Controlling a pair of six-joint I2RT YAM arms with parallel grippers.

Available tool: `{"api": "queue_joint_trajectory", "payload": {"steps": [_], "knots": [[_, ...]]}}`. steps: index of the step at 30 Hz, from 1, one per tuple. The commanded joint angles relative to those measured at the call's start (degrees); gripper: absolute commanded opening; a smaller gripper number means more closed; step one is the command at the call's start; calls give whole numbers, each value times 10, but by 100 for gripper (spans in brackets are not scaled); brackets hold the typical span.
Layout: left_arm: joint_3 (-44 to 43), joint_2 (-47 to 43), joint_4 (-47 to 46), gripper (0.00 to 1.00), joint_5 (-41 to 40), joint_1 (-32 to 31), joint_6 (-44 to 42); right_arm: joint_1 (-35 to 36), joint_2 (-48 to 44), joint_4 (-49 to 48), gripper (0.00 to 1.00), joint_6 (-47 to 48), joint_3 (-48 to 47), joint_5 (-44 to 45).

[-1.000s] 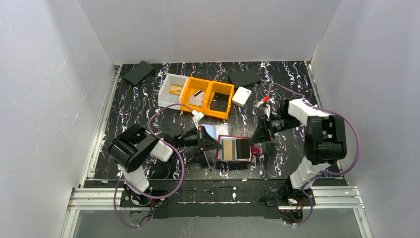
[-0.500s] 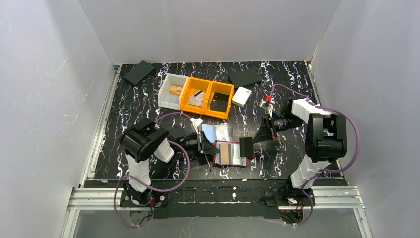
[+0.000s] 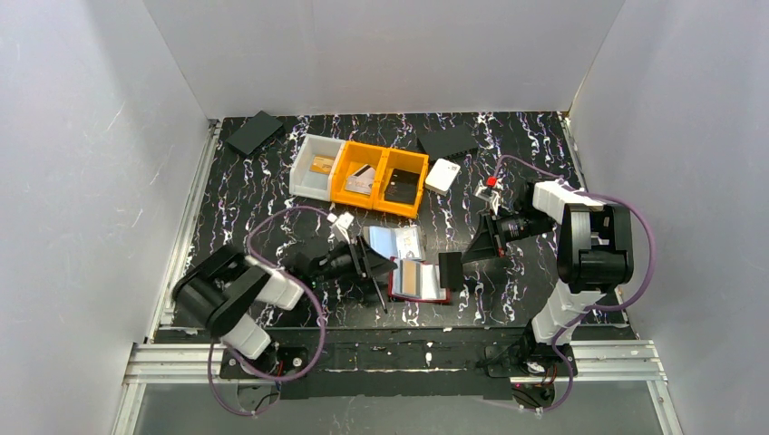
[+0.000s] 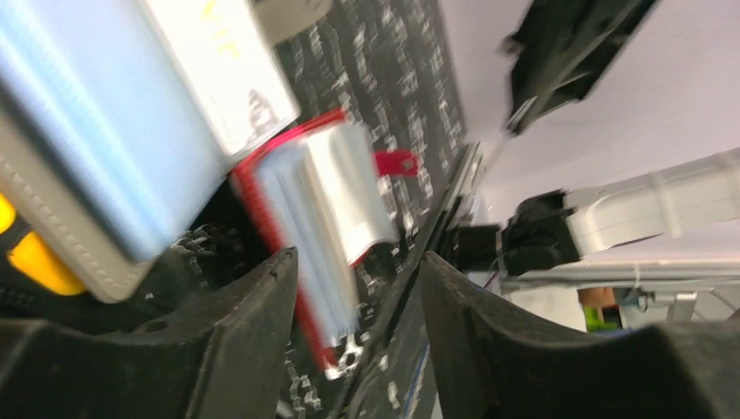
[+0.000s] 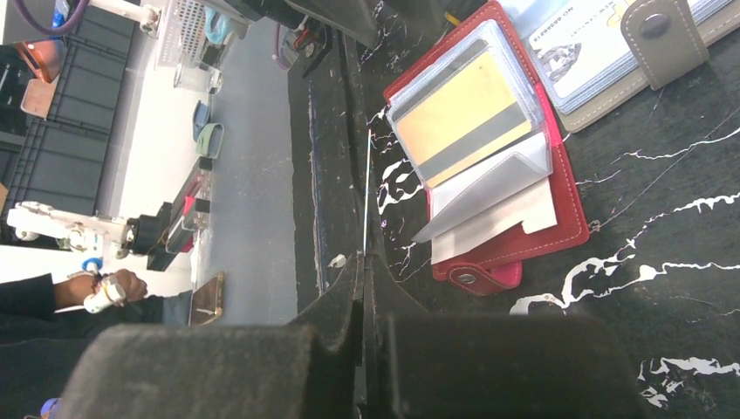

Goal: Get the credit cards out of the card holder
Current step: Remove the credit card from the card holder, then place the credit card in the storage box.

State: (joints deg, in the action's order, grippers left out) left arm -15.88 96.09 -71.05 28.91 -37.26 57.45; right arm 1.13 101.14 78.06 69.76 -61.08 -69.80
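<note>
The red card holder lies open on the table, near the arms, with a gold striped card showing in its clear sleeve. Just beside it, the right gripper is pinched tight on a dark card. The left gripper stands with jaws apart, holding nothing.

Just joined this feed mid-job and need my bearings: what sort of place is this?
Probably a lab robot-training cell: white panel walls box in a black marbled table, the left arm and right arm mount along an aluminium rail, with orange bins behind.
</note>
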Motion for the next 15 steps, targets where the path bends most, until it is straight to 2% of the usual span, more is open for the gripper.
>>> {"api": "queue_joint_trajectory", "payload": {"steps": [1, 4, 5, 7, 9, 11, 15], "knots": [[12, -188, 168, 55, -85, -5, -94, -2, 4, 27, 1, 28, -20, -7], [21, -318, 274, 64, -129, -7, -138, -1, 3, 35, 1, 37, -21, -10], [28, -358, 296, 72, -145, -8, -144, 0, 2, 35, 1, 38, -21, -11], [51, -420, 312, 97, -173, -7, -132, 3, -1, 35, 1, 38, -20, -12], [73, -463, 312, 98, -196, -6, -90, 7, -2, 35, 1, 38, -19, -14], [68, -470, 305, 98, -158, -3, -94, 10, -4, 35, 1, 39, -19, -14], [0, -376, 304, 98, -40, -18, -118, 17, -5, 35, 1, 39, -18, -16]]}}
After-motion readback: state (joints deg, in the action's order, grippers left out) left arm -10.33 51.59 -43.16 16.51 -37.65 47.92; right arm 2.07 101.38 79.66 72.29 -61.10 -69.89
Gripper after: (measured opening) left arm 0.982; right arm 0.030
